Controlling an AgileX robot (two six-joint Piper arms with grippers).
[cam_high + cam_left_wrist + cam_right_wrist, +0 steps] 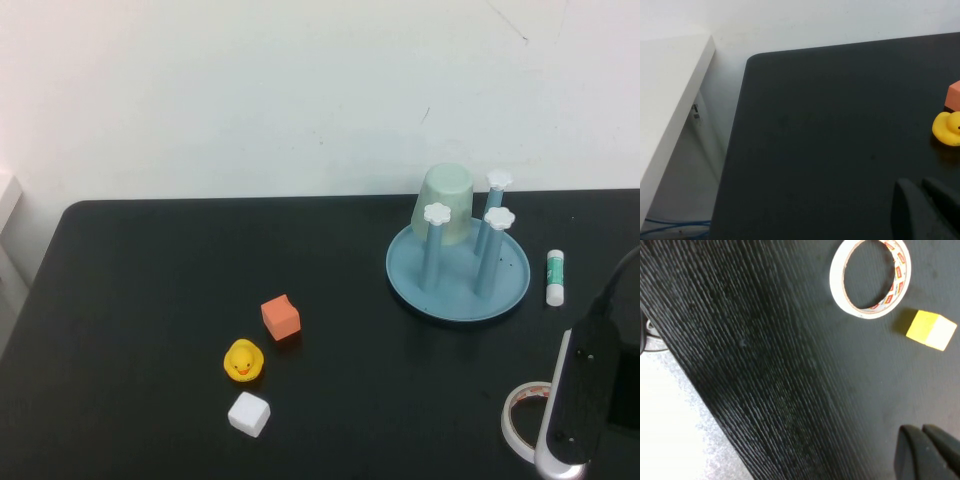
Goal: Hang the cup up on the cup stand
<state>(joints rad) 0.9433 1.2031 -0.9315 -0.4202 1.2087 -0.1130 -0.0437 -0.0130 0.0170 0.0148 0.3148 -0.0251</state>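
Little risk is judged to remain, though the cup (447,204), seated upside down and slightly tilted over a rear peg of the cup stand (458,284) at the right of the high view, could be knocked loose if the right arm swings near. The cup is seen as a plain, pale mint-green tapered tumbler. The left gripper (926,210) is pinched closed over bare table, and the right gripper (927,452) is likewise closed near the tape roll (870,277), nothing held.
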